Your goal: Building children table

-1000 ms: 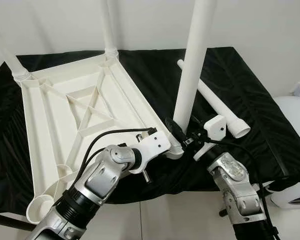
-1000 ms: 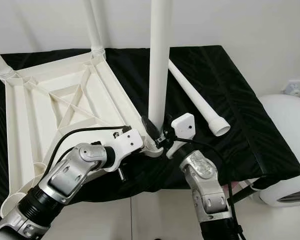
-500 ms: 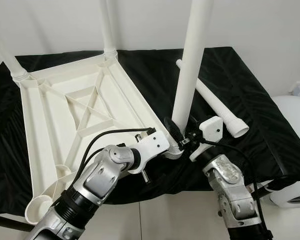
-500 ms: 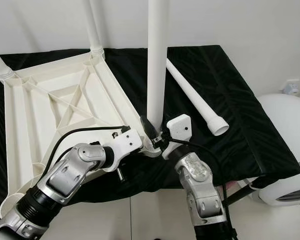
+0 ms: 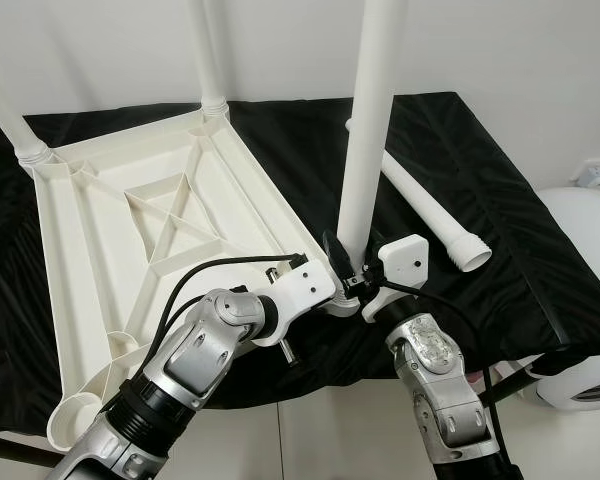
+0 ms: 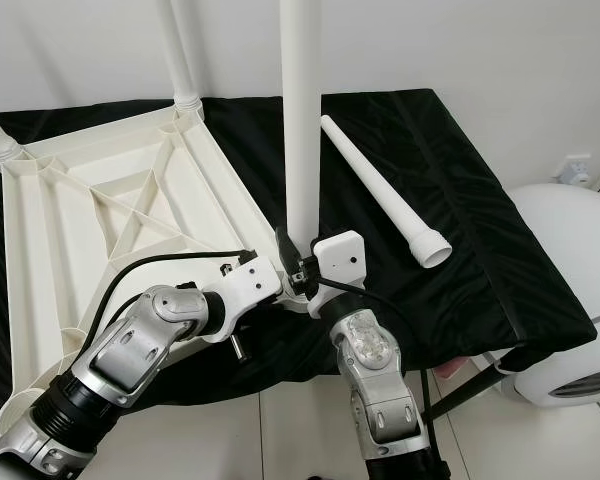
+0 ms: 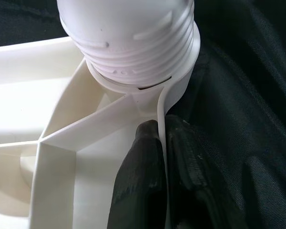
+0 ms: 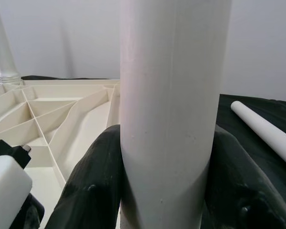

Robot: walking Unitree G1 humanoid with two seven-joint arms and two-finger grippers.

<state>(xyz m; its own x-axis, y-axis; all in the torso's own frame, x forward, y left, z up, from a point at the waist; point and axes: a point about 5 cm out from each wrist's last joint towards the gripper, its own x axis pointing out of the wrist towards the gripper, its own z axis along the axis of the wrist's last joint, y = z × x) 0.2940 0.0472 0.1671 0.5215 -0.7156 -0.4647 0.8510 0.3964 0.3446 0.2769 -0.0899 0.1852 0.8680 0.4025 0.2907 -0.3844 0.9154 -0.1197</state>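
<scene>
The white plastic tabletop [image 5: 160, 230] lies upside down on a black cloth. Two white legs stand in its far corner sockets [image 5: 215, 100]. A third leg [image 5: 365, 130] stands upright in the threaded socket [image 7: 133, 52] at the near right corner. My right gripper [image 8: 164, 191] is shut on this leg just above the socket, one black finger [image 8: 93, 191] on each side. My left gripper [image 7: 163, 176] is shut on the tabletop's thin rim beside that same socket. A fourth leg [image 5: 430, 215] lies loose on the cloth to the right.
The near left corner socket [image 5: 75, 420] has no leg and hangs over the table's front edge. A white rounded appliance [image 5: 590, 290] stands beyond the right edge. A white wall runs close behind. Tiled floor [image 5: 310, 440] lies below.
My right arm has shifted left and the held leg now stands closer to vertical in its socket. My left gripper keeps its hold on the rim. The camera has moved slightly.
</scene>
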